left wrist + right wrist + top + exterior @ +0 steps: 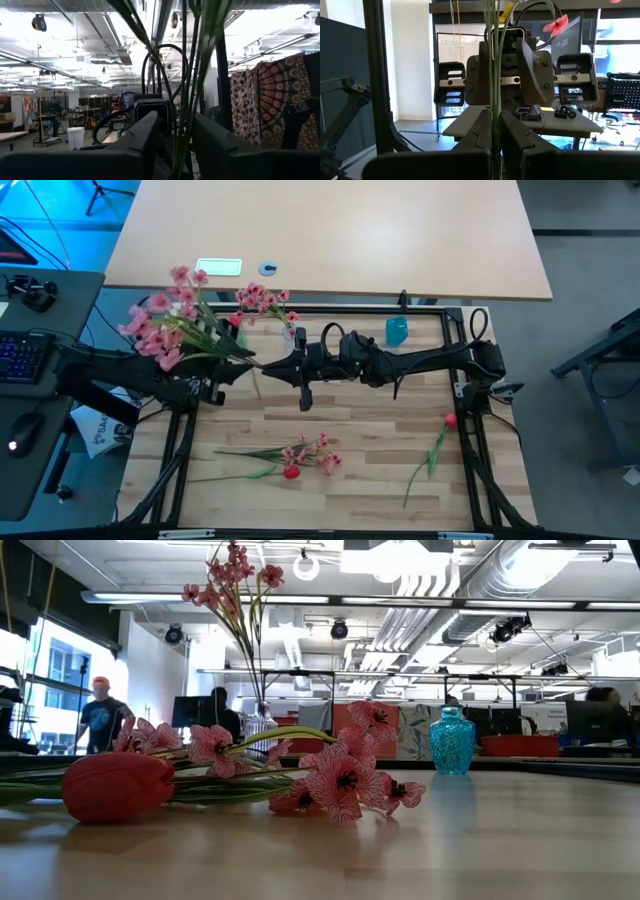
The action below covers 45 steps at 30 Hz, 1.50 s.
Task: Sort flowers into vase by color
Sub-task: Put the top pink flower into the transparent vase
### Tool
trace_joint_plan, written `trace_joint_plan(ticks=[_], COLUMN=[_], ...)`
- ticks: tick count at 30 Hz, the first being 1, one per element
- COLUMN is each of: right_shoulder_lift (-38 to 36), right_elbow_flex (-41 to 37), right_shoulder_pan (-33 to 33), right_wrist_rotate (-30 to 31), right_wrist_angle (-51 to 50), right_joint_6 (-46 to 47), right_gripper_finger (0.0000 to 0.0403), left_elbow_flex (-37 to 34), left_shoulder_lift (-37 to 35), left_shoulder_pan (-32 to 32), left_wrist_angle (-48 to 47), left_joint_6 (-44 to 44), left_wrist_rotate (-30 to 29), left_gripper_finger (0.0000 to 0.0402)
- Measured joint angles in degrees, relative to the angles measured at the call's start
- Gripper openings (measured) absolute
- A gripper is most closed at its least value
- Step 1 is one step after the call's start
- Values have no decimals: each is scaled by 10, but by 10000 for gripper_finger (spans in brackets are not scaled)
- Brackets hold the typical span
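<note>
A bunch of pink flowers (160,330) hangs in the air over the table's far left, its green stems (225,352) running toward the middle. My right gripper (270,364) is shut on the stem ends. My left gripper (240,366) faces it, with the same stems in its gap. A clear vase (290,333) holds pink flowers (235,580). A blue vase (396,332) stands empty. One pink spray (310,452) and a red bloom (291,472) lie near the front. Another red bloom (449,420) lies at the right. My left gripper has the bunch's green stems (183,145) between its two fingers (145,140), and the gap is wider than the bundle. The fingers come about level from the table's left and lie across the stems. The bunch is clear of the table. My right gripper pinches the green stems (494,107) near their cut ends between its two fingers (479,132). It comes about level from the table's right, across the stems. The bunch is lifted clear, its blossoms (557,22) beyond the left gripper.
The black frame rails (440,310) border the wooden table (370,450). The two vases stand at the far edge behind the arms. A desk with a keyboard (22,355) sits off to the left. People (100,715) show in the room beyond.
</note>
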Motion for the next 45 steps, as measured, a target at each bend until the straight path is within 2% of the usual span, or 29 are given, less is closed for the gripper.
trace_joint_plan(ticks=[4,6,11,15,22,27,32,34,36,39,42,45], right_shoulder_lift=[0,0,0,-12,-105,-167,-203,-210,-213,-203,-193,-191], right_elbow_flex=[0,0,0,-1,0,0,0,0,0,-10,-59,-147], right_shoulder_pan=[1,2,3,3,-2,-7,-5,-3,-2,-3,-13,-38], right_wrist_rotate=[0,1,3,22,59,83,120,125,126,145,147,87], right_wrist_angle=[0,0,0,-19,-190,-295,-380,-410,-447,-494,-490,-401], right_joint_6=[2,2,39,63,15,15,15,15,15,32,48,68], right_gripper_finger=[11,24,70,117,201,226,222,215,207,183,127,33], left_elbow_flex=[0,0,0,0,-3,-86,-232,-283,-316,-331,-315,-292], left_shoulder_lift=[0,0,-3,-37,-153,-187,-156,-136,-122,-116,-118,-124], left_shoulder_pan=[0,0,1,6,6,6,3,-2,-7,-14,-19,-22], left_wrist_angle=[1,-3,-8,-71,-247,-216,-24,60,117,159,169,164], left_joint_6=[17,16,18,17,23,-16,-104,-124,-139,-146,-116,-84], left_wrist_rotate=[2,2,-1,-20,-118,-176,-182,-209,-237,-249,-236,-217], left_gripper_finger=[28,8,3,1,1,0,0,0,0,0,0,0])
